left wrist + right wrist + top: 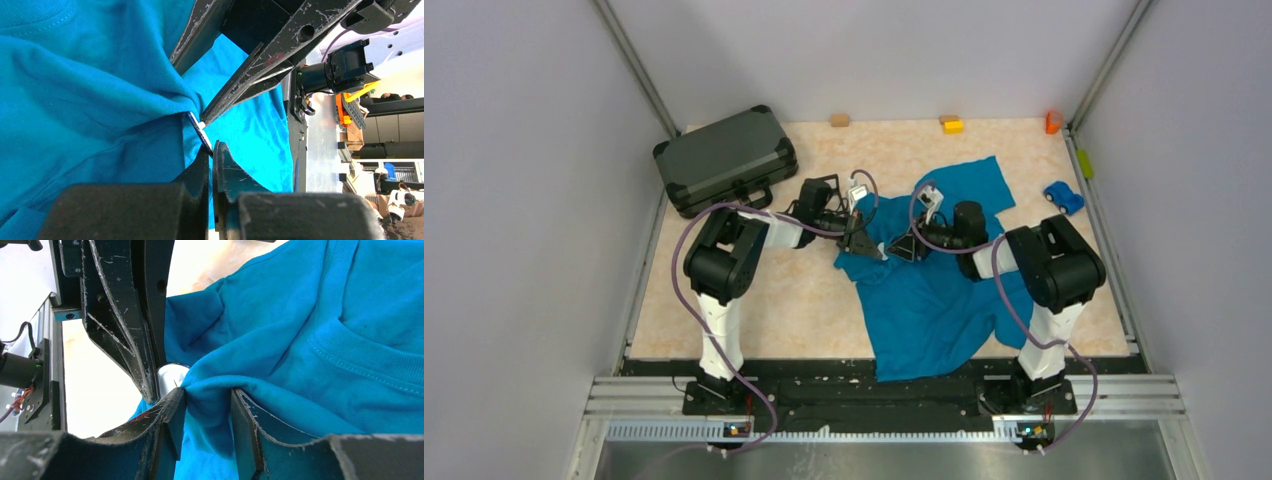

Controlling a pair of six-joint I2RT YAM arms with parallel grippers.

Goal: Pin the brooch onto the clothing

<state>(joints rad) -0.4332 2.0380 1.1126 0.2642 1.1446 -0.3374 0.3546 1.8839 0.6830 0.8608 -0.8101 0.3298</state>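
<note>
Left tool: closed on the brooch, held edge-on against a raised fold of the clothing.
Right tool: part open around that fold.
Done: brooch at the clothing.
Remaining: apparently piercing and fastening; pin tip hidden.

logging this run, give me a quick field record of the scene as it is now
left gripper: shut on the brooch, seen edge-on
right gripper: part open around a raised fold of the shirt
brooch vs shirt: brooch against the raised fold; whether pinned cannot be told
shirt: crumpled on the table
other: dark case far left, blue toy car far right
</note>
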